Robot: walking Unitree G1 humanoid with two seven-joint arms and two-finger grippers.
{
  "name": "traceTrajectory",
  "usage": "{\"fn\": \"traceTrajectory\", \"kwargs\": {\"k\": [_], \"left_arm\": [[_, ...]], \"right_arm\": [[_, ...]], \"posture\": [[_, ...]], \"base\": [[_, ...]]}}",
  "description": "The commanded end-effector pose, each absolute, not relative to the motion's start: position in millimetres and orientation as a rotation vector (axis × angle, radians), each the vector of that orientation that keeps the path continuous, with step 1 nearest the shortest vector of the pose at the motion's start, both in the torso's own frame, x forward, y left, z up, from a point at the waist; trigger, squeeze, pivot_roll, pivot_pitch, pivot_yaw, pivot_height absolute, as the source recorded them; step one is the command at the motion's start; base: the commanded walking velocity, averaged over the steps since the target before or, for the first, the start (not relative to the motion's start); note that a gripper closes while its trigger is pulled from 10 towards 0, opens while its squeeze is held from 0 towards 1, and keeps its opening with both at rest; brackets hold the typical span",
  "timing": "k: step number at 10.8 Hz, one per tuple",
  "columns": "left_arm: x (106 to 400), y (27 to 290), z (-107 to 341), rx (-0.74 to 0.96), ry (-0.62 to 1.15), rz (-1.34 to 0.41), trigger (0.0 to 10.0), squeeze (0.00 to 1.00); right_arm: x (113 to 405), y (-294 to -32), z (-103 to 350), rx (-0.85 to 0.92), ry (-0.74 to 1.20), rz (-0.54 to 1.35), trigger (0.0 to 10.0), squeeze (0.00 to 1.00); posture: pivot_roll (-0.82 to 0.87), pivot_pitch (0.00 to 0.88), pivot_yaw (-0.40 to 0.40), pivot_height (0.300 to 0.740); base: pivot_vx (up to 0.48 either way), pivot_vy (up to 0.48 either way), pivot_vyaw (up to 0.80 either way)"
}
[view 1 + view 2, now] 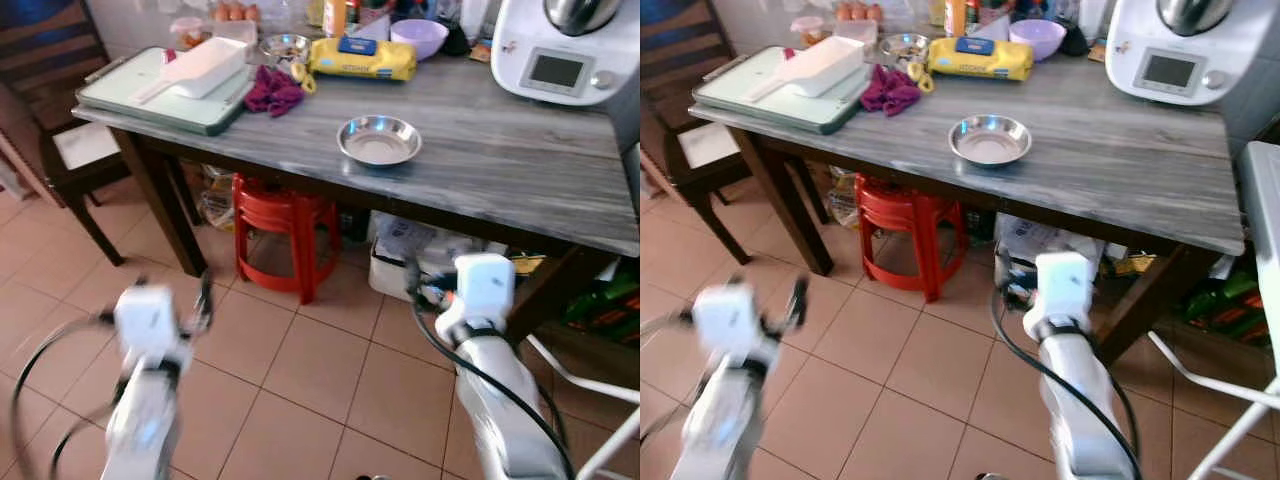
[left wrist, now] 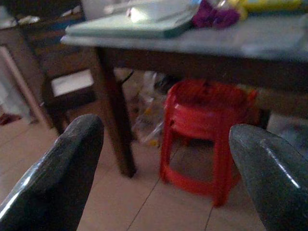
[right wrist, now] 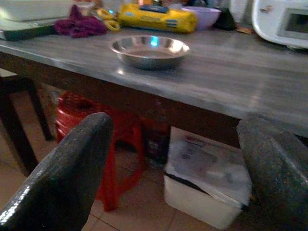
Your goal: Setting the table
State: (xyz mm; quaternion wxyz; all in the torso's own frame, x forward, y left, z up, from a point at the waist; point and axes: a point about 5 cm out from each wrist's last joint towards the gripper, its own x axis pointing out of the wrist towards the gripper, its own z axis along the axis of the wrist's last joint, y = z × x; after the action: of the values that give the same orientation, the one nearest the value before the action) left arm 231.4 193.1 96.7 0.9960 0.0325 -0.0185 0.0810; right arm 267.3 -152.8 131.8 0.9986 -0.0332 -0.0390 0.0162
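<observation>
terracotta floor tiles [image 1: 300, 370] run under a grey wood-grain table [image 1: 500, 160] on dark legs. near the table's front edge sits a shallow, round steel bowl [image 1: 379, 140], shiny at the rim and duller inside, nothing in it. farther back lie a yellow packet [image 1: 362, 58], a crumpled magenta cloth [image 1: 273, 90], a pale green tray [image 1: 150, 95] carrying a white scoop-shaped container [image 1: 200, 68], a lilac bowl [image 1: 419, 37] and a white kitchen machine [image 1: 565, 50] with a small screen. a red plastic stool [image 1: 285, 235] stands beneath the table, a dark wooden chair [image 1: 60, 130] at its left end.

both arms are held low before the table. the left gripper [image 2: 163, 183] has its fingers spread wide, holding nothing, aimed at the stool and table leg. the right gripper [image 3: 173, 178] is likewise wide apart and unladen, looking at the steel bowl from table height; its view also catches a white box [image 3: 207, 183] of papers under the table.
</observation>
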Motion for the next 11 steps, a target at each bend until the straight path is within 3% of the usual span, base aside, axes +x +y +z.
{"fn": "traceTrajectory", "kwargs": {"k": [1,3,6,11], "left_arm": [[225.2,201.8,101.1,0.092,-0.054,0.2,10.0,0.0],[211.9,207.7,98.9,0.118,-0.05,0.241,10.0,0.0],[230.2,203.2,106.1,0.126,-0.073,0.214,10.0,0.0],[234.2,191.9,103.2,0.122,-0.046,0.177,10.0,0.0]], "right_arm": [[261.8,-156.5,134.2,-0.072,-0.083,0.031,10.0,0.0],[252.5,-166.5,131.0,-0.109,-0.062,0.024,10.0,0.0],[262.1,-159.2,139.4,-0.12,-0.085,0.062,10.0,0.0],[268.7,-157.6,142.6,-0.121,-0.09,0.076,10.0,0.0]], "posture": [[-0.09,0.138,0.016,0.74],[-0.08,0.142,0.009,0.74],[-0.1,0.136,0.018,0.74],[-0.09,0.146,0.012,0.74]], "base": [[0.0,0.0,0.0],[0.0,0.0,0.0],[0.0,0.0,0.0],[0.0,0.0,-0.77]]}}
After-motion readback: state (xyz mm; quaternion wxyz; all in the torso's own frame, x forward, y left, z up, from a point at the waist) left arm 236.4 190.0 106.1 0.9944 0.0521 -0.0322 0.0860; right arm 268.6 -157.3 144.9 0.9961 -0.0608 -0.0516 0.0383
